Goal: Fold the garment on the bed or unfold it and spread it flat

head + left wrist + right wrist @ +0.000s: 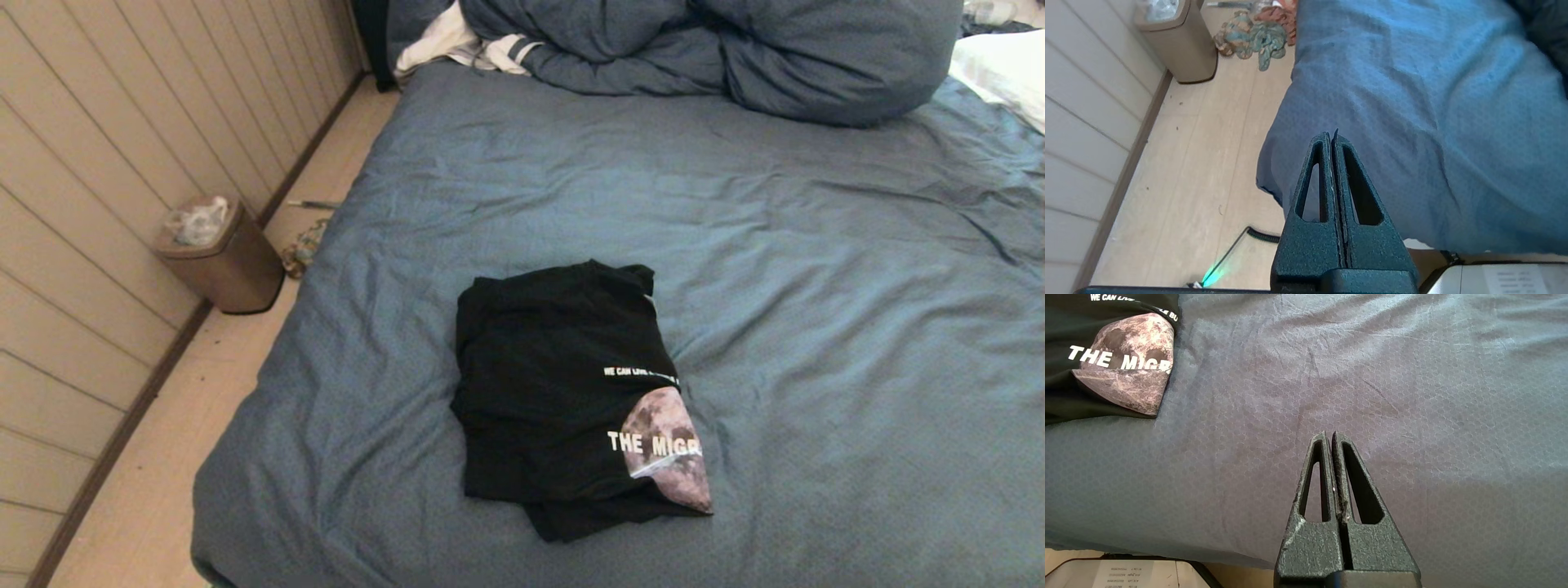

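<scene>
The black T-shirt [563,400] lies folded into a rough rectangle near the front of the slate-blue bed [816,286], with part of its moon print and white lettering showing at its right front corner. The right wrist view catches that printed corner of the T-shirt [1122,363]. My right gripper [1329,435] hangs shut and empty over bare sheet, to the right of the shirt and nearer the bed's front edge. My left gripper [1330,134] is shut and empty above the bed's front left corner [1412,122]. Neither arm shows in the head view.
A bulky blue duvet [718,49] and white striped clothing [465,45] lie at the head of the bed. A tan bin [220,257] stands by the panelled wall on the left, with crumpled cloth [1253,34] on the floor near it. A coiled cable [1261,234] lies below the left gripper.
</scene>
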Tool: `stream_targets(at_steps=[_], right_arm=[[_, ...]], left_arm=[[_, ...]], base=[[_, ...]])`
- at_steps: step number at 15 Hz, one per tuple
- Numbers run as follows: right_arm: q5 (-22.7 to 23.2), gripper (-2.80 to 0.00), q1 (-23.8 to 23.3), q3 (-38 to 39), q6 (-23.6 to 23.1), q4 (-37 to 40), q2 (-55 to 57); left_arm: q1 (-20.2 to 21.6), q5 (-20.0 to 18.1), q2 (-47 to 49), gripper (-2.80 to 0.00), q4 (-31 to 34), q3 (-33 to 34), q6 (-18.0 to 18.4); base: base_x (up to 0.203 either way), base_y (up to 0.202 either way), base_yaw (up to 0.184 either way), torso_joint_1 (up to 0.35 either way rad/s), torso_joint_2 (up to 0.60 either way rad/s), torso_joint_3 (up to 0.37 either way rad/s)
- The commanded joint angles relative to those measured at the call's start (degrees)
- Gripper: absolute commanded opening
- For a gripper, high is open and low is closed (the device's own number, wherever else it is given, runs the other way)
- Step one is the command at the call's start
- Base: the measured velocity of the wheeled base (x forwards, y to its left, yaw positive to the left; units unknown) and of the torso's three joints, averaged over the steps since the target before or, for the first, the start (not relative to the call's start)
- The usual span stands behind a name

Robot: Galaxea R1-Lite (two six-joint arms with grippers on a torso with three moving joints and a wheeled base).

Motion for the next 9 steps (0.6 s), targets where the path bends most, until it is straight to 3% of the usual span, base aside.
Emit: stream_targets(at_steps=[1,9], right_arm=[[0.0,-2.8,0.0,0.0,0.1,0.0,0.2],[0.1,-2.8,0.0,0.0,0.1,0.0,0.2]], left_arm=[[0.0,0.0,-0.1,-2.8,-1.7,1.5,0.0],[0.0,0.2,-0.1,-2.8,-2.1,1.6,-0.5]], base=[[0.0,0.0,0.0,0.0,0.0,0.0],[0.0,0.0,0.0,0.0,0.0,0.0]])
